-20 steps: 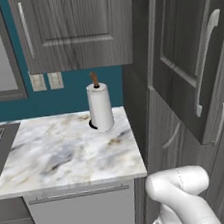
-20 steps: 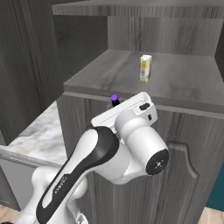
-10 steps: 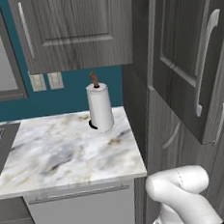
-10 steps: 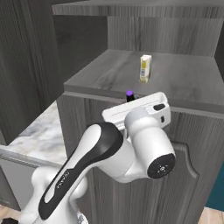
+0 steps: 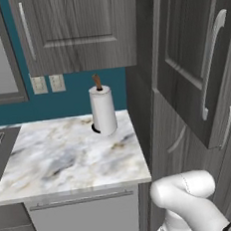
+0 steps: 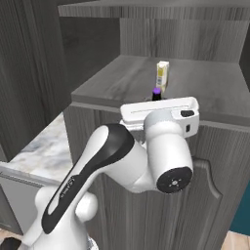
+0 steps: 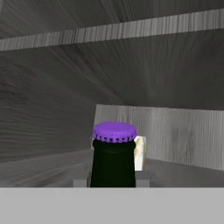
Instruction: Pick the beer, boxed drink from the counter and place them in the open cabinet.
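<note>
Left base view: a paper-towel roll (image 5: 103,111) stands on the marble worktop (image 5: 66,157), beside the tall cabinet's door (image 5: 197,59). Right base view: the hand sits at the open cabinet (image 6: 205,78) shelf edge, the beer (image 6: 156,93) just ahead of it and the boxed drink (image 6: 162,74) farther back. Hand view: the gripper (image 7: 113,178) is clamped on the beer, the carton partly hidden just behind its neck.
</note>
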You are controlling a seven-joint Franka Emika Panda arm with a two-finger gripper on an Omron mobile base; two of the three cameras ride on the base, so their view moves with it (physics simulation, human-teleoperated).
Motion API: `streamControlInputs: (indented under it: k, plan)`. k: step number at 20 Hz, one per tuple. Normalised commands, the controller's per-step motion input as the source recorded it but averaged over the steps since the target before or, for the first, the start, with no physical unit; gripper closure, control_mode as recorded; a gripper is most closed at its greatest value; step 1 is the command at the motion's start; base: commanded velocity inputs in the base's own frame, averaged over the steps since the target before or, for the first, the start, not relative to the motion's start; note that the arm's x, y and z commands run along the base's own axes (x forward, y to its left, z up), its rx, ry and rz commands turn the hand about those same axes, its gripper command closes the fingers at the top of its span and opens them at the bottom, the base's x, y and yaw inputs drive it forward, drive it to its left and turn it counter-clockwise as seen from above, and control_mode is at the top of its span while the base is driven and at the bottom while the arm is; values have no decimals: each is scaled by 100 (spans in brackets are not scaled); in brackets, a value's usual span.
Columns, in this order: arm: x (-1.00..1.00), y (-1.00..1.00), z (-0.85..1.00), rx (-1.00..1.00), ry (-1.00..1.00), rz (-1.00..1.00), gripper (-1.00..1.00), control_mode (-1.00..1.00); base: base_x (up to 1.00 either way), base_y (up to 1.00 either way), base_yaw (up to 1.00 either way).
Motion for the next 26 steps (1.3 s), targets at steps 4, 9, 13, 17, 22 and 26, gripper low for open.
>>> streamControlInputs:
  k: [4,9,13,17,22,26]
  plan:
    - [16,-1,9,2,0,-2,100,-100,0,0,0]
    - [26,0,0,0,0,0,100,-100,0,0,0]
    - [33,-3,0,2,0,0,100,-100,0,0,0]
    - [14,-1,15,1,0,0,100,-100,0,0,0]
    - [8,0,10,1,0,0,100,-100,0,0,0]
    - [7,2,1,1,0,0,100,-100,0,0,0]
